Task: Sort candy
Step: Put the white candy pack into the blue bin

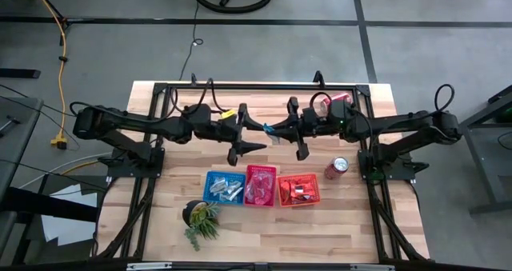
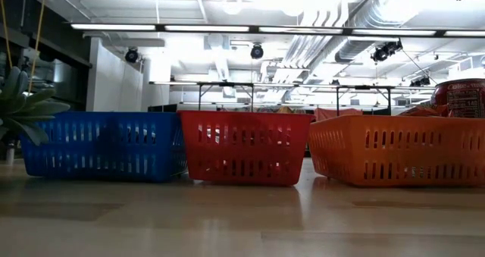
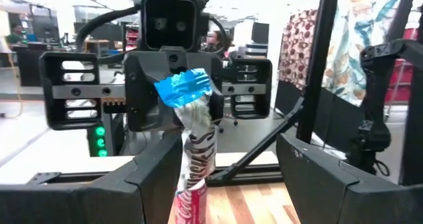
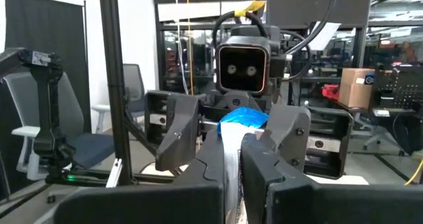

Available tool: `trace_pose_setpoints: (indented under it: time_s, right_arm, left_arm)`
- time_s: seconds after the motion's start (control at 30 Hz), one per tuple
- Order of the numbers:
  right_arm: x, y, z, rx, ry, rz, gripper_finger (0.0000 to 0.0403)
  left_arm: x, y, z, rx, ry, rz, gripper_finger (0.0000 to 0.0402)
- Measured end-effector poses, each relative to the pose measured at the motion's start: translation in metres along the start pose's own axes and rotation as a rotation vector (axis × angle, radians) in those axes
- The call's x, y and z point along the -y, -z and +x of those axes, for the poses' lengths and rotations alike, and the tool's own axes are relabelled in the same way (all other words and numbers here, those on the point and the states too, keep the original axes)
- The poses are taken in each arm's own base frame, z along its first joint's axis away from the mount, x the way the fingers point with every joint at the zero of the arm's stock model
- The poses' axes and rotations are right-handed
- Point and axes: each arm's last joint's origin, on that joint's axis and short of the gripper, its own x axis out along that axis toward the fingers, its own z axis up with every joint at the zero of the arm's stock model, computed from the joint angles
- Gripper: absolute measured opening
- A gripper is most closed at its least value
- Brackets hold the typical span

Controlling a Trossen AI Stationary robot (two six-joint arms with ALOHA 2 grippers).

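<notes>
Facing each other above the middle of a wooden desk [image 1: 336, 223], two dark robot arms meet tip to tip over its far half. The right gripper [image 1: 282, 129] has its jaws closed on a blue and silver candy packet [image 1: 273, 130], which sticks out toward the other arm. In the left wrist view the packet [image 3: 188, 95] shows a crumpled blue end above a silvery, patterned body, pinched at the front of the right arm's gripper [image 3: 173, 92]. The left gripper [image 1: 242, 132] has its jaws spread wide on either side of the packet's free end, and its two dark fingers [image 3: 330, 178] stand well apart. In the right wrist view the packet [image 4: 239, 118] lies between the near closed fingers [image 4: 277, 184] and the open left gripper [image 4: 234, 121] beyond it. Whether the left jaws touch the packet cannot be told.

Nearer the front of the desk, three small baskets sit in a row, just beside one another. The blue basket [image 1: 210, 193] holds silvery packets, the red basket [image 1: 274, 173] in the middle holds pink ones, and the orange basket [image 1: 314, 199] holds red ones. A red soda can [image 1: 337, 168] stands beside the orange basket. A small green potted plant [image 1: 200, 217] stands near the blue basket, toward the desk's front edge.
</notes>
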Motion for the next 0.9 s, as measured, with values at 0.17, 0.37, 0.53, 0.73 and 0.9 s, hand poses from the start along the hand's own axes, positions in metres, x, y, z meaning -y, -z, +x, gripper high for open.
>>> trace_pose_setpoints:
  time_s: [0.17, 0.37, 0.53, 0.73, 0.9]
  right_arm:
    - [0.000, -0.005, 0.000, 0.050, 0.001, -0.012, 0.0003]
    - [0.001, -0.010, 0.000, 0.100, 0.027, -0.023, 0.0003]
    - [0.002, -0.010, 0.004, 0.160, 0.025, -0.015, 0.0003]
    - [0.004, -0.001, 0.010, 0.145, 0.044, -0.005, 0.0003]
    - [0.004, 0.000, 0.010, 0.145, 0.045, -0.005, 0.0003]
  left_arm:
    - [-0.001, -0.001, 0.000, 0.007, -0.045, 0.016, 0.0232]
    - [-0.001, -0.002, 0.000, 0.018, -0.045, 0.012, 0.0232]
    - [-0.003, 0.000, 0.005, 0.063, -0.056, 0.010, 0.0232]
    - [-0.005, 0.007, 0.011, 0.084, -0.090, 0.012, 0.0232]
    - [-0.006, 0.008, 0.012, 0.091, -0.091, 0.022, 0.0222]
